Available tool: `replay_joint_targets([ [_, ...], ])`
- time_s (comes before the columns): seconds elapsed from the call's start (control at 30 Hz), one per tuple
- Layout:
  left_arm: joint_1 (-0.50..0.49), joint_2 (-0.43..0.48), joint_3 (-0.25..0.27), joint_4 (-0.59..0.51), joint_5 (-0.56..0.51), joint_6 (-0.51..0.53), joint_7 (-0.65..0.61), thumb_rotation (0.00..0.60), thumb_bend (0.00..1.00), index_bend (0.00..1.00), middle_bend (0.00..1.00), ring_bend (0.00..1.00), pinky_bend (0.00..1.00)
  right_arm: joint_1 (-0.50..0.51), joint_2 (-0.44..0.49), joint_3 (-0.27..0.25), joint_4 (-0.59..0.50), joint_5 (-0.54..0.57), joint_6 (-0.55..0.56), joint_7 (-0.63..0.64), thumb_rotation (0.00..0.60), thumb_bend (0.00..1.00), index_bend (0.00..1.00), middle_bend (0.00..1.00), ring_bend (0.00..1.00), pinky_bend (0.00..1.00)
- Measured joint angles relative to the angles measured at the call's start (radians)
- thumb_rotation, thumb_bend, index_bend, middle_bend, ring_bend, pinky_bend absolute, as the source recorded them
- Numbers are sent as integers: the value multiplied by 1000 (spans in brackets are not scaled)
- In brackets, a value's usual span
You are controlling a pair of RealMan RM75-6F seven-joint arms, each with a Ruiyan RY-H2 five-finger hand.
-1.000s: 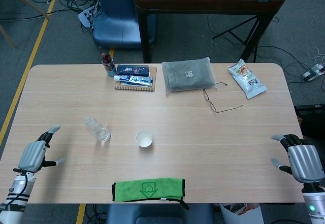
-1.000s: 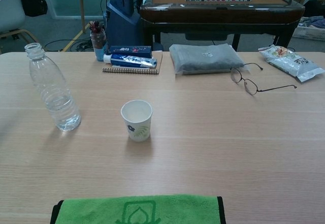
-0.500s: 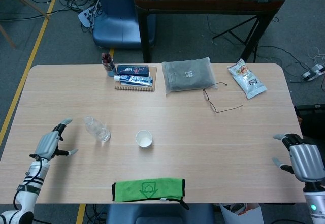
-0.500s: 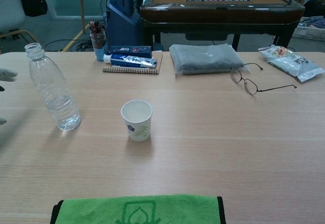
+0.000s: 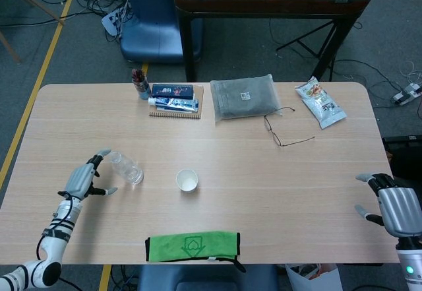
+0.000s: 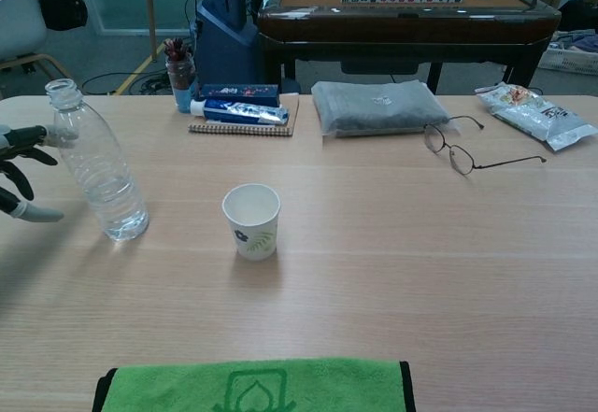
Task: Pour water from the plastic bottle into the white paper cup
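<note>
The uncapped plastic bottle [image 6: 96, 165] stands upright on the wooden counter [image 5: 264, 179], left of the white paper cup [image 6: 252, 220], the 2 near but apart. The robot's left hand [image 5: 84, 180] hovers just beside the bottle with fingers spread, holding nothing; one fingertip [image 6: 58, 135] reaches the bottle's shoulder. The right hand [image 5: 393, 208] sits at the counter's far right edge, fingers apart and empty. A green cloth [image 5: 192, 246] lies at the near edge; eyeglasses [image 5: 285, 129], a grey pouch [image 5: 242, 96] and a snack packet [image 5: 320, 103] line the back.
</note>
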Motion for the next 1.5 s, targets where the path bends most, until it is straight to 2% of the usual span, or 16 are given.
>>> replay_joint_targets([
  [0.53, -50, -53, -36, -2, -70, -60, -31, 600, 77, 1, 78, 157, 390, -6, 14, 1, -7, -6, 14, 24, 600, 74, 351, 383, 320, 515],
  [0.9, -61, -77, -43, 26, -69, -64, -77, 600, 77, 51, 79, 179, 390, -7, 17, 2, -7, -7, 16, 29, 600, 75, 350, 383, 320, 515],
  [1.5, -97, -114, -55, 50, -86, -110, -117, 600, 77, 73, 88, 191, 391, -10, 22, 3, -10, -12, 23, 38, 600, 75, 351, 383, 320, 515],
])
